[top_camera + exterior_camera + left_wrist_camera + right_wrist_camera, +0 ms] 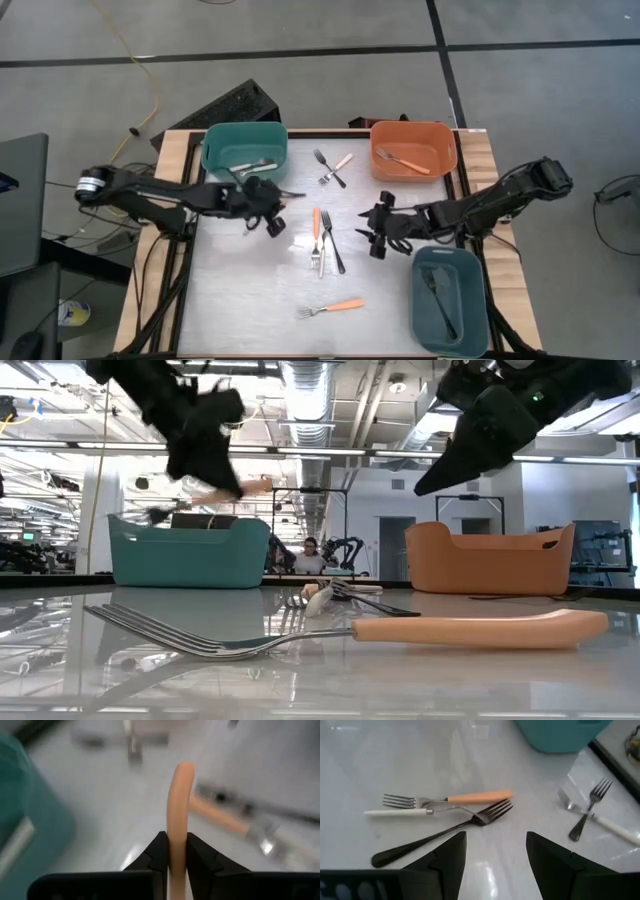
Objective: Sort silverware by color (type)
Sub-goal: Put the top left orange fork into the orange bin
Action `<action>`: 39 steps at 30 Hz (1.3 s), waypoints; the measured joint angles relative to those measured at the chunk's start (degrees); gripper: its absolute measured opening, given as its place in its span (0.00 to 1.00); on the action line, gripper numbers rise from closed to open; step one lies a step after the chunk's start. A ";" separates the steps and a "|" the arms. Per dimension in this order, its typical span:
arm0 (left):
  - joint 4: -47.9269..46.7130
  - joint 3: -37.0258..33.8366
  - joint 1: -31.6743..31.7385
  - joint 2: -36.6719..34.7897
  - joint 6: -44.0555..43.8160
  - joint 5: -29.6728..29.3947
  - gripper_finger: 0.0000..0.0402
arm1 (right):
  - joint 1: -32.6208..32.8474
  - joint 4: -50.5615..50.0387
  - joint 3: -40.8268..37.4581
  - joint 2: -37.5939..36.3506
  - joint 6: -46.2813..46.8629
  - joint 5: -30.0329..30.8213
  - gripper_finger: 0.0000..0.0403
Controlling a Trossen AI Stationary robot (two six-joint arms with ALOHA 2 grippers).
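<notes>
My left gripper (272, 200) hangs above the table just in front of the teal bin (243, 150) and is shut on a fork with a pale peach handle (178, 795). My right gripper (495, 840) is open and hovers right of a heap of three forks (322, 240) with orange, white and black handles, touching nothing. A white-handled fork and a dark one (333, 168) lie crossed near the far edge. One orange-handled fork (330, 307) lies near the front. The teal bin holds a pale-handled fork (255, 167), and the orange bin (413, 150) holds an orange-handled one. My left gripper pinches the fork's peach handle (177, 851) between its two fingers. The handle's rounded free end sticks out ahead of the fingertips (160, 851), and the tine end is hidden behind the gripper. The fork is lifted clear of the table (245, 487).
A grey-blue bin (450, 298) with a dark fork inside stands at the table's right near corner, under my right arm. Bare tabletop (250, 290) spreads across the left near part. A person sits in the room far behind the table (310, 555).
</notes>
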 joint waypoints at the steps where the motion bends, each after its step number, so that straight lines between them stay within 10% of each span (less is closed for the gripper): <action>1: 1.54 -0.23 0.68 -1.29 1.87 0.05 0.06 | -0.41 0.82 0.00 0.00 -1.48 0.01 0.57; 12: 16.31 -2.46 13.77 -2.73 22.51 19.90 0.06 | -15.13 14.35 0.17 0.00 -15.93 -10.12 0.57; 22: 33.70 -2.46 21.31 0.40 8.65 40.02 0.06 | -29.47 19.66 5.56 0.00 -0.82 -34.16 0.57; 39: 44.09 -2.44 21.92 0.39 6.83 42.16 0.06 | -23.23 33.47 7.03 5.91 11.06 -23.81 0.56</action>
